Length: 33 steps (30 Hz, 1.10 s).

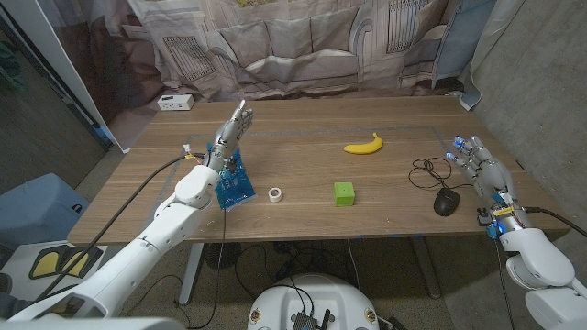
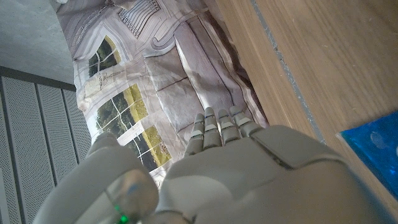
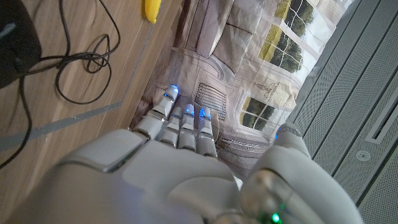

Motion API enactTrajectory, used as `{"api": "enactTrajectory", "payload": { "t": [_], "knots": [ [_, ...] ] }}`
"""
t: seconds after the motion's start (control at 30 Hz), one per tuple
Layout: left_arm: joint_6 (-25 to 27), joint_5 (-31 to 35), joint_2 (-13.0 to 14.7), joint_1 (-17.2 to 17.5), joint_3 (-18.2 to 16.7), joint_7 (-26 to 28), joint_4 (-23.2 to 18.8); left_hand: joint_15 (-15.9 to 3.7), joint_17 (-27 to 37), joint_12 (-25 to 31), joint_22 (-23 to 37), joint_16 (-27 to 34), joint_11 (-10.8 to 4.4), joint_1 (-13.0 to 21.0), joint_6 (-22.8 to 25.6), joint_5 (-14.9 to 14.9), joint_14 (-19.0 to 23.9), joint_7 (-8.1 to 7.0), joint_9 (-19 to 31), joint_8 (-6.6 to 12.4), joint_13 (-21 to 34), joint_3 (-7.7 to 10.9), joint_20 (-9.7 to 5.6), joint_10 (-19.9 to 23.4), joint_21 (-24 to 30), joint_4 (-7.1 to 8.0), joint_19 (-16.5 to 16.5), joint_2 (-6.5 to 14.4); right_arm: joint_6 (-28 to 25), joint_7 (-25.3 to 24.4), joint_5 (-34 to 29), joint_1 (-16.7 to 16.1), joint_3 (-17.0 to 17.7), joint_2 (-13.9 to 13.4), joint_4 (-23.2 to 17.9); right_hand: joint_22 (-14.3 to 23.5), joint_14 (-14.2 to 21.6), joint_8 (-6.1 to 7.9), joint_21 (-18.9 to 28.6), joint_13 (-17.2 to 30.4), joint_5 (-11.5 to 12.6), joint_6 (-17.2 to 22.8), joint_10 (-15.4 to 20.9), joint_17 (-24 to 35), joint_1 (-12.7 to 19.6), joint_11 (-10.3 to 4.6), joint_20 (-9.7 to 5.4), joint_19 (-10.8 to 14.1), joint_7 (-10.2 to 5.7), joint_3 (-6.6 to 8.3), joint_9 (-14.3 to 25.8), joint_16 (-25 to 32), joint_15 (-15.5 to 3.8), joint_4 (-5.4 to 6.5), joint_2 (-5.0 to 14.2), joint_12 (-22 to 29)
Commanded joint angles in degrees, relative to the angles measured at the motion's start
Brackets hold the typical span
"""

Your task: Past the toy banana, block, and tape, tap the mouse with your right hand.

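A black mouse (image 1: 445, 202) lies near the table's right front, its thin black cable (image 1: 427, 171) looped behind it. My right hand (image 1: 480, 168) stands just right of the mouse, open with fingers straight and pointing away, not touching it. In the right wrist view the mouse (image 3: 17, 51) and cable (image 3: 74, 62) lie beside the right hand (image 3: 180, 124). A yellow toy banana (image 1: 364, 145) lies mid-table, its tip (image 3: 152, 9) in the right wrist view. A green block (image 1: 344, 192) and a small white tape roll (image 1: 275, 194) sit nearer the front. My left hand (image 1: 231, 136) is open, raised above the table's left part.
A blue packet (image 1: 233, 187) lies under my left forearm, its corner (image 2: 373, 152) in the left wrist view. A white box (image 1: 174, 102) sits at the table's far left corner. A printed curtain (image 1: 303, 46) hangs behind the wooden table (image 1: 312, 124).
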Motion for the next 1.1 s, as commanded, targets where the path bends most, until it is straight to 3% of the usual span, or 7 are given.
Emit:
{"api": "enactTrajectory", "payload": {
  "t": [0.03, 0.57, 1.1],
  "knots": [
    [-0.1, 0.0, -0.3, -0.1, 0.2, 0.0, -0.6, -0.05, 0.3, 0.3, 0.1, 0.1, -0.09, 0.8, 0.5, 0.1, 0.4, -0.05, 0.2, 0.17, 0.0, 0.07, 0.11, 0.8, -0.3, -0.2, 0.3, -0.1, 2.2, 0.3, -1.0, -3.6, 3.2, 2.8, -0.9, 0.3, 0.7, 0.39, -0.1, 0.1, 0.4, 1.1, 1.2, 0.0, 0.1, 0.01, 0.06, 0.8, -0.23, -0.01, 0.2, 0.3, -0.08, -0.25, 0.35, 0.3],
    [0.5, 0.3, -0.4, 0.1, 0.6, 0.3, -1.2, -0.12, 0.3, 0.4, 0.1, 0.1, 0.07, 0.8, 0.8, 0.1, 0.8, -0.15, 0.2, 0.17, -0.1, -0.01, 0.16, 1.2, -0.6, -0.28, 0.4, -0.1, 1.9, -0.3, -5.6, -6.9, 6.0, 5.1, -1.9, 0.3, 1.3, 0.44, -0.3, 0.1, 0.4, 1.9, 2.1, 0.0, 0.0, -0.64, -0.05, 1.7, -0.56, -0.05, 0.2, 0.4, -0.29, -0.3, 0.67, 0.4],
    [1.2, 2.0, 0.3, 0.1, 0.9, 1.2, -2.5, -0.16, 0.3, 0.3, 0.1, 0.0, 0.08, 0.8, 1.0, 0.0, 0.9, -0.21, 0.2, 0.11, -0.1, -0.09, 0.3, 1.3, -1.0, -0.35, 0.4, 0.0, -1.6, -8.9, -22.9, -7.1, 8.2, 8.4, -4.0, 0.3, 1.5, 0.46, -0.7, 0.1, 0.5, 2.6, 2.6, -0.1, 0.2, -1.92, -0.22, 1.9, -1.23, -0.24, 0.2, 0.2, -1.05, -0.68, 0.35, 0.3]
  ]
}}
